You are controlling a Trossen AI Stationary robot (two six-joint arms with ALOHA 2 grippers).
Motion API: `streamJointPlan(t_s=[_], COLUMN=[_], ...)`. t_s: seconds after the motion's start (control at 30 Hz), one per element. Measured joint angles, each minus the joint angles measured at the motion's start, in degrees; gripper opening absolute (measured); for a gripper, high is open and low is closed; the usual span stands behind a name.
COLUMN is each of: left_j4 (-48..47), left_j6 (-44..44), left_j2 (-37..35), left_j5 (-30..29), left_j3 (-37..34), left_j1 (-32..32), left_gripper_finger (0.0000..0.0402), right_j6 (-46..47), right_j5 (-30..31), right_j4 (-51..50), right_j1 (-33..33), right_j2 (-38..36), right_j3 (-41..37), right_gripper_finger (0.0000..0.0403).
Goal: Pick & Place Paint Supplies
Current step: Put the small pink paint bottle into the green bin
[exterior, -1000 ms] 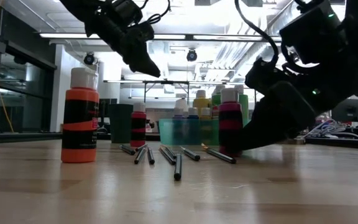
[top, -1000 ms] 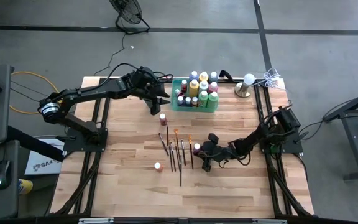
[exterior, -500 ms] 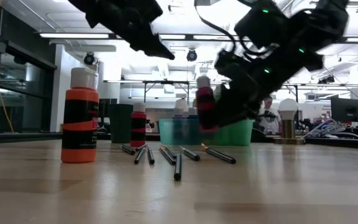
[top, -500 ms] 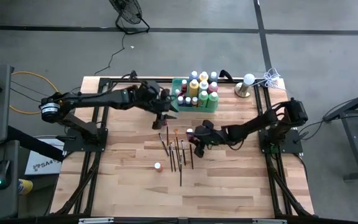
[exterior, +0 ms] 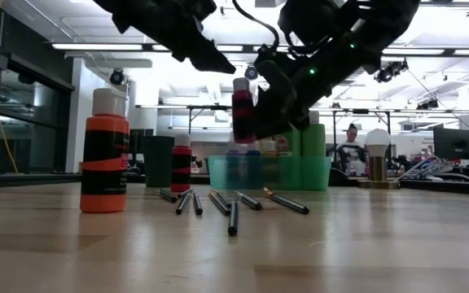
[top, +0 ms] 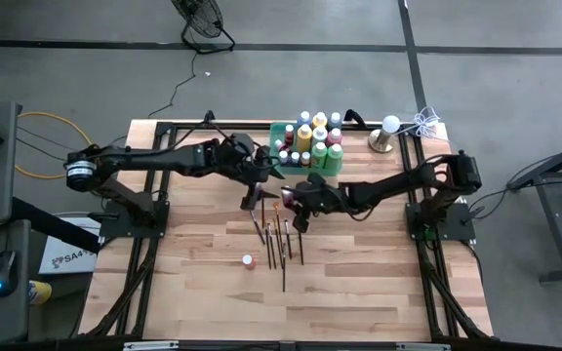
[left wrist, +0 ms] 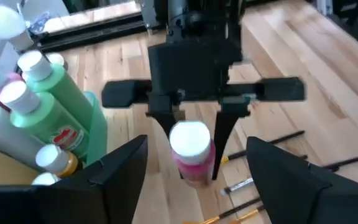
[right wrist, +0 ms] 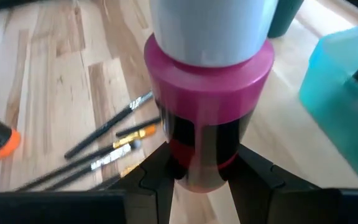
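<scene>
Pink paint bottle [right wrist: 207, 93] feels light, stiff and smooth; my right fingers [right wrist: 197, 168] clench its lower body, my left fingers [left wrist: 191, 180] spread.

Three paint bottles sit outside the tray [top: 283, 130]: an orange one [exterior: 105, 151], a red one [exterior: 181, 163] and a pink one [left wrist: 192, 152]. About a dozen more bottles [top: 312, 139] crowd the tray. The loose paintbrushes [top: 280, 238] number roughly seven.

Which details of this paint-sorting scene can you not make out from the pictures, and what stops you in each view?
- Pink bottle, right wrist view: its cap top is cut off by the picture's edge.
- Paintbrushes, high view: too small to count surely.
- Red bottle: in the high view the left gripper hides it.
- Green tray, low view: bottles behind its wall are blurred.
- Right gripper, low view: its grip on the pink bottle is lost in dark silhouette.
</scene>
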Motion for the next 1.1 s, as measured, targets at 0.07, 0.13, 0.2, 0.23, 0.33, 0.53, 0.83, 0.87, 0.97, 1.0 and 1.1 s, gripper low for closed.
streamJointPlan(t_s=[0.07,0.13,0.2,0.23,0.33,0.53,0.83,0.87,0.97,1.0,1.1], left_j4=[-0.55,1.92,2.3,3.27,4.66,5.67,6.38,6.73,6.73,6.71,6.71], left_j6=[-0.26,-0.84,-1.51,-1.51,-1.99,-2.78,-4.56,-4.72,-5.54,-5.72,-5.97], left_j2=[0.36,1.66,2.43,3.1,4.19,5.49,6.35,6.33,6.51,6.52,6.52], left_j5=[-0.35,-1.09,-1.64,-1.78,-2.02,-2.22,-1.94,-1.94,-1.82,-1.79,-1.72], left_j3=[-0.17,0.03,-0.13,-0.15,-0.07,-0.05,-0.07,-0.06,-0.04,-0.04,-0.04], left_j1=[0.02,-0.03,0.09,0.11,0.14,0.14,0.13,0.12,0.13,0.12,0.14], left_gripper_finger=[0.027,0.0271,0.0271,0.0271,0.0271,0.0263,0.0193,0.0183,0.0147,0.0134,0.0112], right_j6=[-0.07,-0.1,-0.19,-0.31,-1.04,-1.15,-1.12,-1.12,-1.13,-1.21,-1.52], right_j5=[-0.46,-1.12,-1.85,-1.88,-1.97,-1.93,-1.88,-1.88,-1.84,-1.77,-1.58], right_j4=[0.19,0.22,0.58,0.9,0.92,0.76,0.94,0.86,0.89,0.89,0.85], right_j1=[-0.72,-1.35,-1.8,-1.92,-2.03,-2.03,-2.01,-2.01,-2.01,-2.01,-2.01], right_j2=[0.0,0.0,0.0,0.0,0.0,0.0,0.0,0.0,0.0,0.0,-0.02], right_j3=[0.46,0.63,0.61,0.63,0.63,0.63,0.63,0.63,0.63,0.63,0.63], right_gripper_finger=[0.0118,0.0119,0.0118,0.0117,0.0117,0.0119,0.0119,0.0119,0.012,0.0121,0.0123])
